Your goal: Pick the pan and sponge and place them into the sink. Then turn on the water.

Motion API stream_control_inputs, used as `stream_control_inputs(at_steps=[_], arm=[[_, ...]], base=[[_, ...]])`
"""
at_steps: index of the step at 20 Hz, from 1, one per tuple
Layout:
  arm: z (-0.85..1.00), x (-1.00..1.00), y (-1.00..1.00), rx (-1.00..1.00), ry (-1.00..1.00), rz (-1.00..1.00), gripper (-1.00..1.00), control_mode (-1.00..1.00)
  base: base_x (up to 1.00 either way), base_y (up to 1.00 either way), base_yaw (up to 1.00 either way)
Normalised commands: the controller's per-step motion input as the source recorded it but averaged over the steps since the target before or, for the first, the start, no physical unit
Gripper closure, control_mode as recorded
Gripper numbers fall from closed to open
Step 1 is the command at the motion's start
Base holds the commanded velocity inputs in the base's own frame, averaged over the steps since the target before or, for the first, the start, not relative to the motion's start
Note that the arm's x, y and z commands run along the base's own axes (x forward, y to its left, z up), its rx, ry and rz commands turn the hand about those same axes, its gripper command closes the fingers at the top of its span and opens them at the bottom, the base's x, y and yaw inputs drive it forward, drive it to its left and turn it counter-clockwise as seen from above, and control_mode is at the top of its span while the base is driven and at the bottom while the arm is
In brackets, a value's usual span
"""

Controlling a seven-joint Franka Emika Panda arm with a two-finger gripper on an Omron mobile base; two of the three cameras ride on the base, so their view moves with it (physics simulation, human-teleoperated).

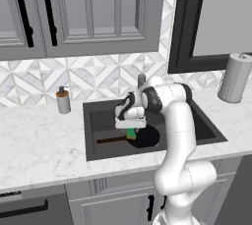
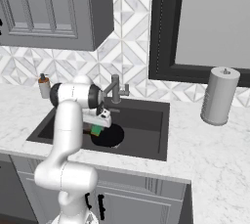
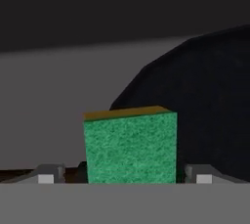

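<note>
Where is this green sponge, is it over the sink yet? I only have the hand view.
Observer: Yes. In the left base view the sponge is down inside the sink, right under the hand.
Operator: Is the pan in there too?
Observer: The pan lies on the basin floor, its handle pointing left, with the sponge at its left edge.
Operator: Is the water running?
Observer: No stream shows from the faucet in the right base view.
</note>
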Motion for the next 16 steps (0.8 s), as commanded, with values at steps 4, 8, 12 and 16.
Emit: stream_control_inputs(at_steps=[4, 8, 12, 16], arm=[[0.56, -0.30, 0.00, 0.00, -0.02, 0.00, -1.00, -1.00], [0.48, -0.49, 0.00, 0.00, -0.06, 0.00, -1.00, -1.00], [0.46, -0.56, 0.00, 0.00, -0.08, 0.00, -1.00, -1.00], [0.59, -0.38, -0.01, 0.00, -0.10, 0.00, -1.00, -1.00]], base=[[0.00, 0.00, 0.00], [0.00, 0.00, 0.00], [0.00, 0.00, 0.00], [0.00, 0.00, 0.00]])
